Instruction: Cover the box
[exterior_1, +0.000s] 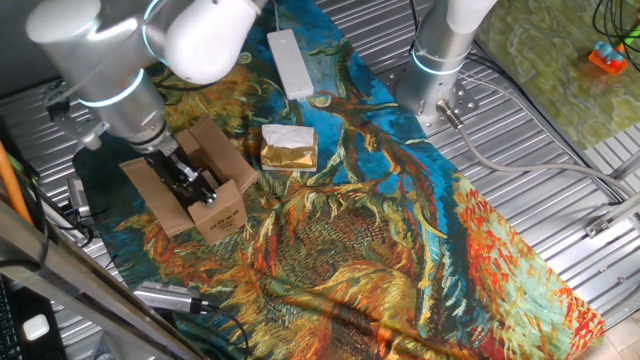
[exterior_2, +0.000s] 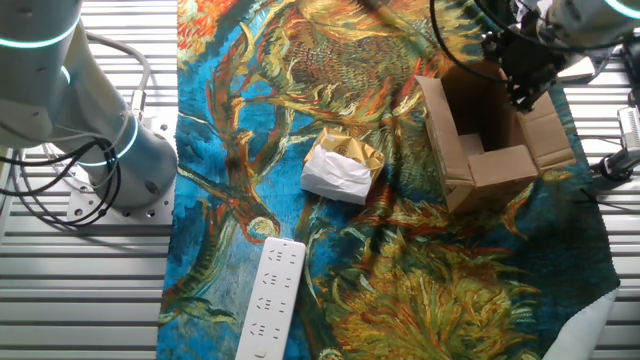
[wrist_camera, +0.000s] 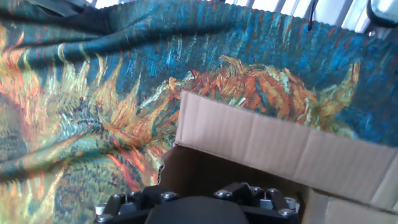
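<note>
The brown cardboard box (exterior_1: 218, 212) stands on the patterned cloth at the left, its flaps open. In the other fixed view the box (exterior_2: 497, 168) is at the upper right, with one flap folded partly over the opening and the others spread outward. My gripper (exterior_1: 193, 184) hangs right over the open top, its black fingers down at the rim. In the other fixed view the gripper (exterior_2: 522, 88) is at the box's far edge. The hand view shows a flap (wrist_camera: 261, 140) spread outward and the dark inside. My fingertips are hidden, but the jaws stand open.
A gold-and-white packet (exterior_1: 288, 148) lies on the cloth beside the box. A white power strip (exterior_1: 291, 62) lies farther back. A second arm's base (exterior_1: 440, 60) stands on the metal table. A silver-and-black tool (exterior_1: 170, 297) lies by the cloth's near edge.
</note>
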